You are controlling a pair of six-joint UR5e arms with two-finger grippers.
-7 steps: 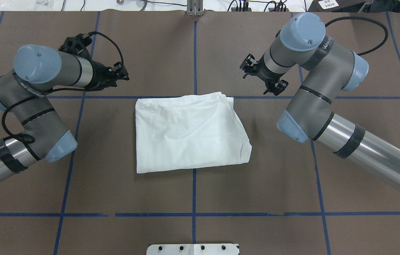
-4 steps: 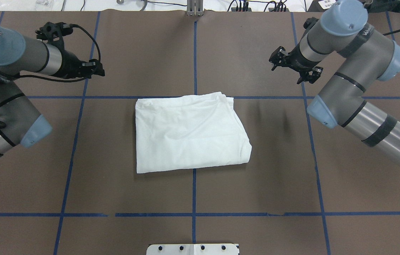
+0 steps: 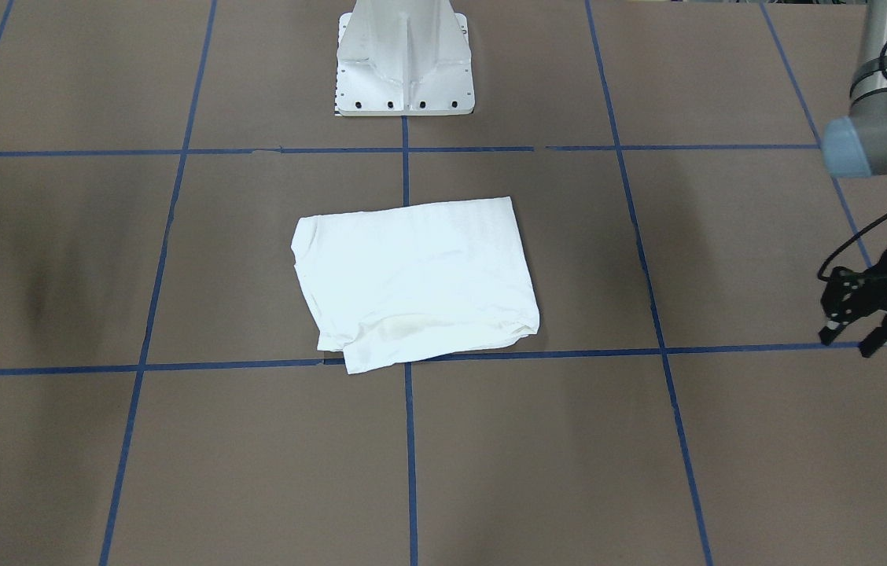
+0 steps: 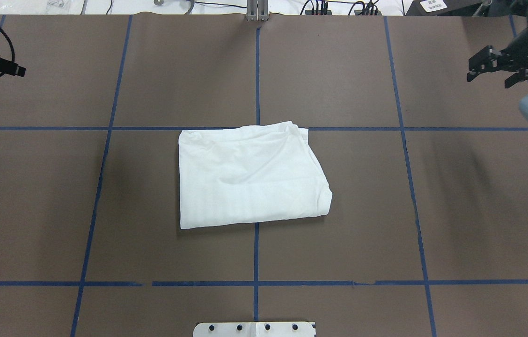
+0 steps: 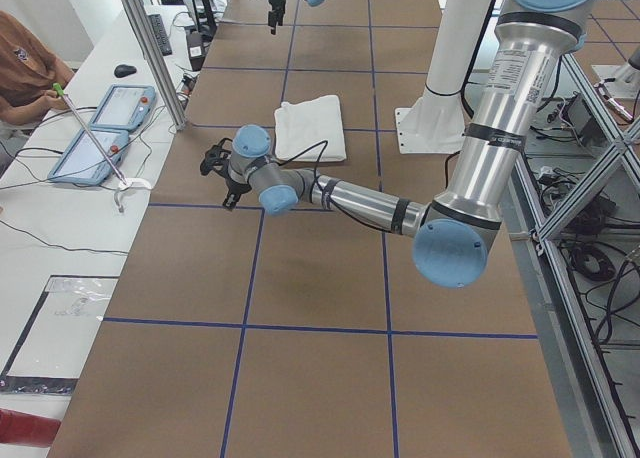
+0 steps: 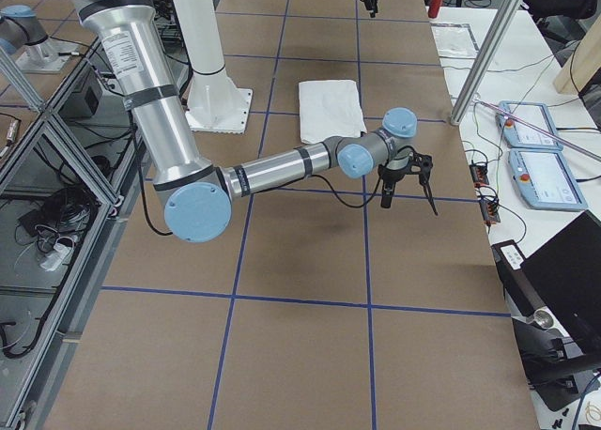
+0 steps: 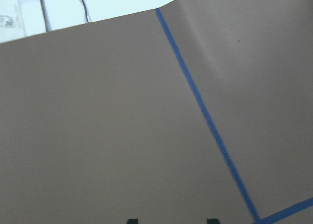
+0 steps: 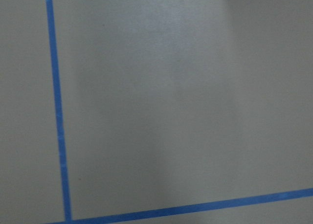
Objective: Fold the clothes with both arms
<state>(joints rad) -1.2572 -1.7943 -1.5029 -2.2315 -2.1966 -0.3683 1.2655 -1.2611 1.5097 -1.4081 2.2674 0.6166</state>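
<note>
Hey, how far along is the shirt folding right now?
Done: the white shirt lies folded into a compact rectangle, with one layer poking out at its far edge. In hand: nothing; the left hand and right hand are open and empty, well off to the sides. Left: apparently nothing, perhaps tidying that edge.

Table (image 4: 362, 234) lies open all around the T-shirt (image 4: 250, 175); the pedestal (image 3: 404, 59) stands well apart.

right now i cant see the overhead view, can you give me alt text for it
A folded white T-shirt lies flat at the centre of a brown table marked into squares by blue tape. The left gripper and right gripper hang near the far left and far right corners, well clear of the shirt.
</note>
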